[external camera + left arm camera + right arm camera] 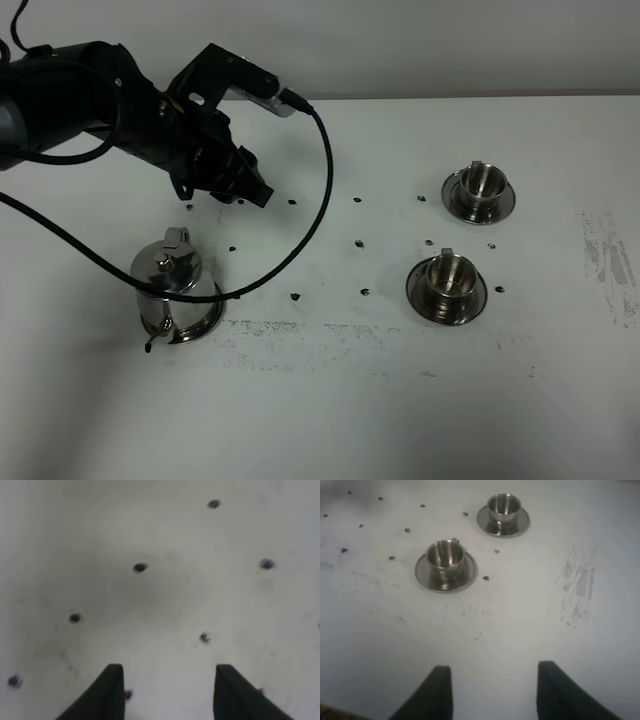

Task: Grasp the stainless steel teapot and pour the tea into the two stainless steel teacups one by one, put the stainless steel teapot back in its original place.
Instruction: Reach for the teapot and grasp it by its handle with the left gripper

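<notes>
- The stainless steel teapot (176,291) stands upright on the bench (330,420) at the left of the overhead view, lid on, with nothing holding it.
- The left tool (169,670) hangs above bare bench just beyond the teapot. Its fingers (111,690) are spread apart with only the speckled surface showing between them.
- A black cable (322,190) from the left arm (110,110) loops down across the teapot's front.
- The right tool (495,666) is likewise spread wide and empty. It looks over the two teacups from well back, and it does not show in the overhead view.
- The nearer teacup (445,556) and the farther teacup (503,505) each sit on a round saucer (422,575), well apart from the teapot.
- Both cup interiors read as plain shiny steel, and no reddish-brown tea shows in either.
- Judged from this, no pour is done: the grasp, both pours and the return of the teapot all remain.
- The likely step in hand is bringing the left tool to the teapot's handle.
</notes>
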